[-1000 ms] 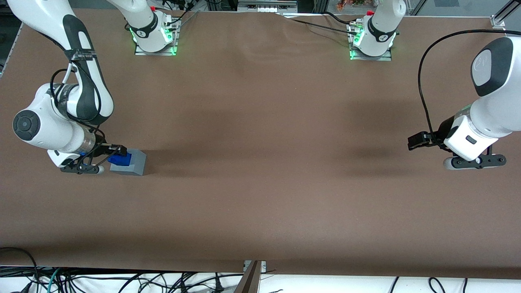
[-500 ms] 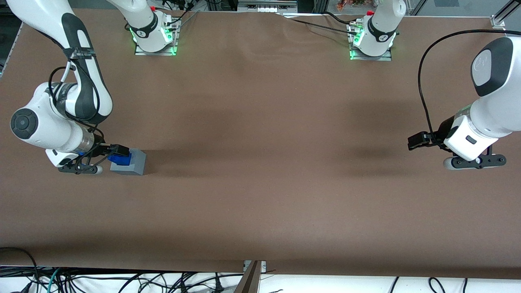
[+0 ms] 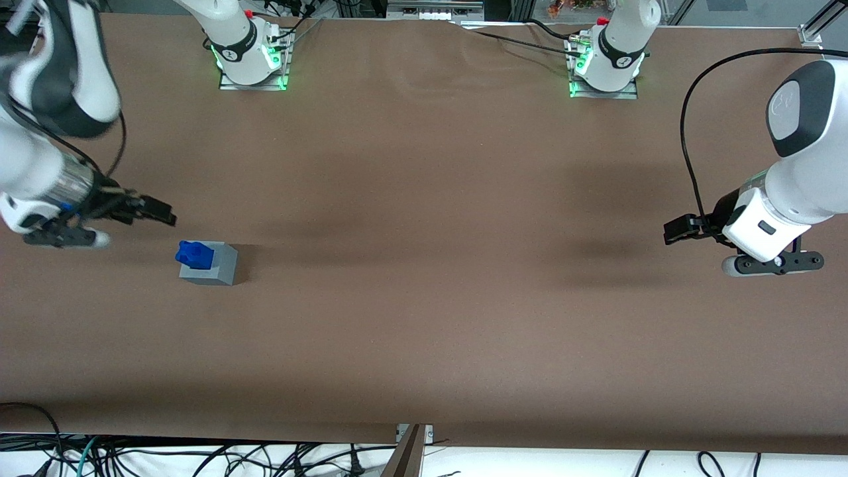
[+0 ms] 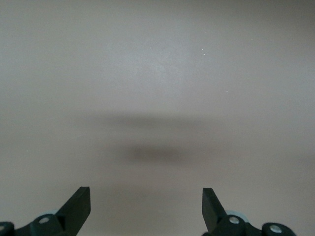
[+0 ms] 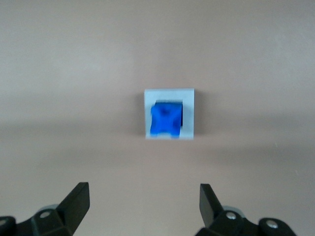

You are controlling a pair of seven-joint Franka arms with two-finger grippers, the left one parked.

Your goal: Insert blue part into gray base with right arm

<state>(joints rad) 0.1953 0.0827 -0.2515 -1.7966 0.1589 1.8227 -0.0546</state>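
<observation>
The blue part [image 3: 194, 254] sits in the recess on top of the gray base [image 3: 218, 267], standing up out of it with its knobbly end uppermost. In the right wrist view the blue part [image 5: 167, 119] fills most of the square recess of the gray base [image 5: 170, 114], with a rim of light grey showing around it. The base rests on the brown counter [image 3: 424, 298] toward the working arm's end, about midway between the counter's edge nearest the front camera and the edge where the arm mounts stand.

The right arm [image 3: 50, 99] is raised above the counter close to its end edge. Its end effector [image 3: 149, 210] hangs in the air above the counter, straight above the base and apart from both parts. The end effector [image 5: 142, 201] is released: its two black fingers [image 5: 78, 199] are spread wide with nothing between them, and the base with the blue part shows on the counter beneath them.
</observation>
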